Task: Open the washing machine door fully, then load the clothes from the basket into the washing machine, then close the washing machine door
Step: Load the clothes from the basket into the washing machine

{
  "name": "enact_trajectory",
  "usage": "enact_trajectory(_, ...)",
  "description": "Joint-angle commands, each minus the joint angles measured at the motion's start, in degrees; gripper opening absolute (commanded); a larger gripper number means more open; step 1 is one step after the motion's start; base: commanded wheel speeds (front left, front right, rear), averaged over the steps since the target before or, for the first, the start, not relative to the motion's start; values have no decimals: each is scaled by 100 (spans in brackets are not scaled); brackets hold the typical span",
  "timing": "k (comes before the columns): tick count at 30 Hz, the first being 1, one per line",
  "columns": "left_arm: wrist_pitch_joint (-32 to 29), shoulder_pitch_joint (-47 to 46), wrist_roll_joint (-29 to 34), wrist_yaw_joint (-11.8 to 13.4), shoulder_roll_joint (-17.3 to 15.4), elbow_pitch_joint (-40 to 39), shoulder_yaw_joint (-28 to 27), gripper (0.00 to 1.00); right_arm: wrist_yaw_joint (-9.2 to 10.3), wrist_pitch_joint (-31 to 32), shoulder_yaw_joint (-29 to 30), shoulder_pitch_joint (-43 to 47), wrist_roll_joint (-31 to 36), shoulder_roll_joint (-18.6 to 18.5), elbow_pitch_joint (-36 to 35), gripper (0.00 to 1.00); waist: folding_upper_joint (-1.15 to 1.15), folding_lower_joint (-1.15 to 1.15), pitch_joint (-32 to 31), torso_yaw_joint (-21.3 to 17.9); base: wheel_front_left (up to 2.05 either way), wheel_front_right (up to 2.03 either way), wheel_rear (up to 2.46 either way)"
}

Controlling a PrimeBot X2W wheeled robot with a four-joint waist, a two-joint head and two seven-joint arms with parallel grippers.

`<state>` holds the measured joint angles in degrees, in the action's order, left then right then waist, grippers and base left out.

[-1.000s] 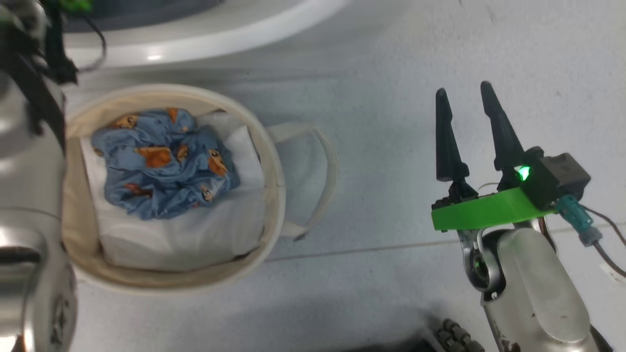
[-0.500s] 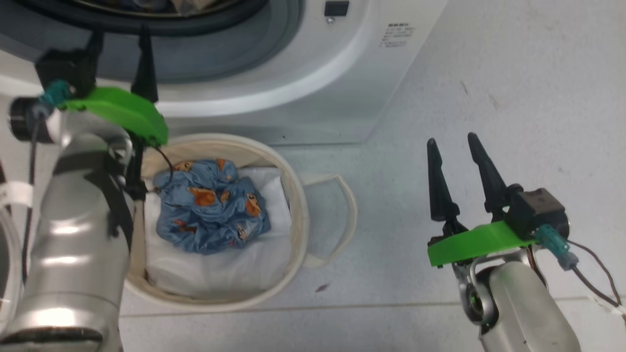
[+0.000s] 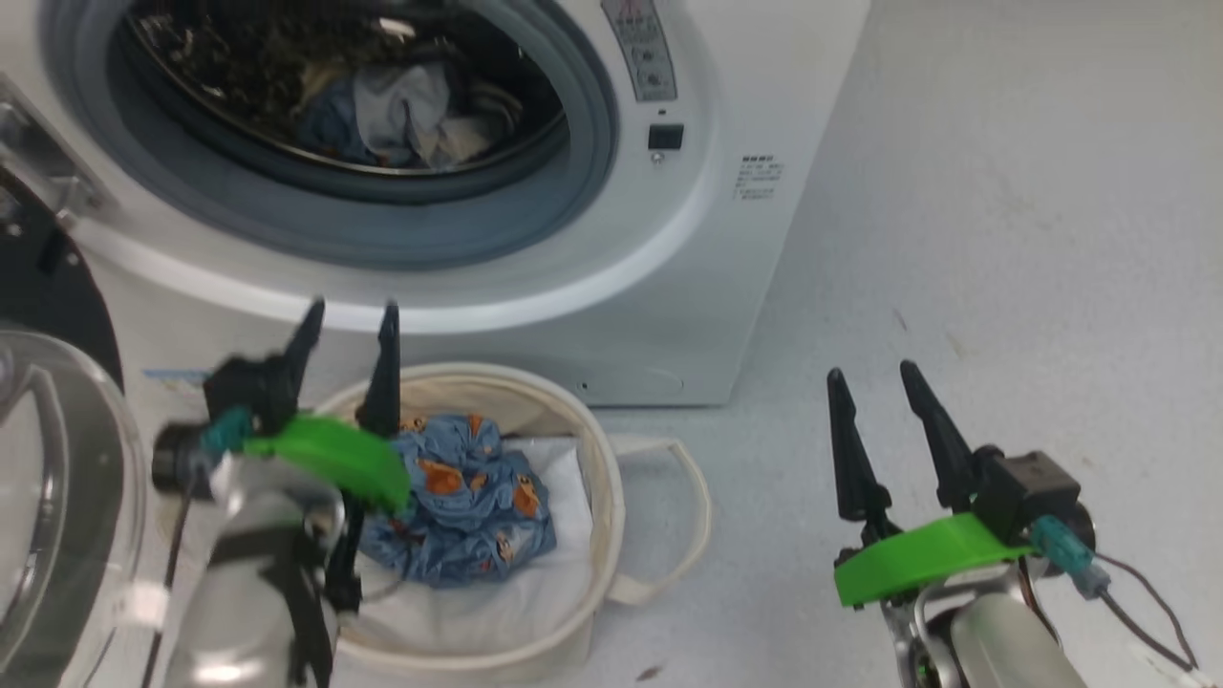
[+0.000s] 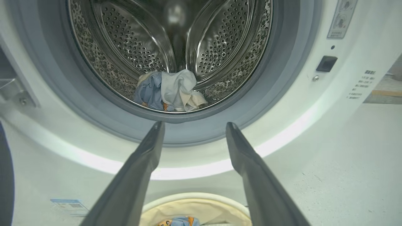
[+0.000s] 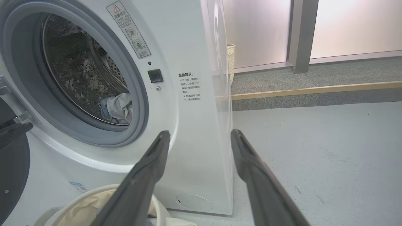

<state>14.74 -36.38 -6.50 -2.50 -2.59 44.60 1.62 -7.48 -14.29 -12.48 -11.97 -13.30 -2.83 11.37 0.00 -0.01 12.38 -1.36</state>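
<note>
Noted black-rimmed round glass washing machine door [image 3: 48,287] swung open leftward; light-blue printed clothes [image 3: 468,497] in upright cream canvas basket [image 3: 604,478]; left end effector [image 3: 352,310], right end effector [image 3: 872,373] released, empty.

Spread, empty left gripper [image 4: 191,127] faces the washing machine [image 4: 282,119] drum, where clothes [image 4: 171,91] lie; the basket [image 4: 194,204] sits below

washing machine door [image 3: 57,478] cut off left, basket [image 3: 613,516] partly behind arm [image 3: 248,592]
</note>
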Motion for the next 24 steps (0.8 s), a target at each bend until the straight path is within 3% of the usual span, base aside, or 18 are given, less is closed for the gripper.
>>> enact_trajectory(1, 26, 102, -55, 31, -118, -269, -125, 100, -1, -71, -160, 30, -49, -5, -163, 100, 0, 1, -286, 39, 0, 0, 0)
enact_trajectory(12, 26, 1632, -441, 226, -35, -1626, -129, 100, -1, -71, -29, 308, -93, -5, -238, 100, 0, 1, -544, 202, 0, 0, 0)
enact_trajectory(19, 26, 2130, -889, 381, -31, -2196, 212, 100, -1, -71, 29, 335, -105, -5, -277, 100, 0, 1, -555, 290, 0, 0, 0)
enact_trajectory(24, 26, 2196, -880, 514, -30, -2353, 261, 100, -1, -71, 14, 323, -108, -5, -279, 100, 0, 1, -543, 305, 0, 0, 0)
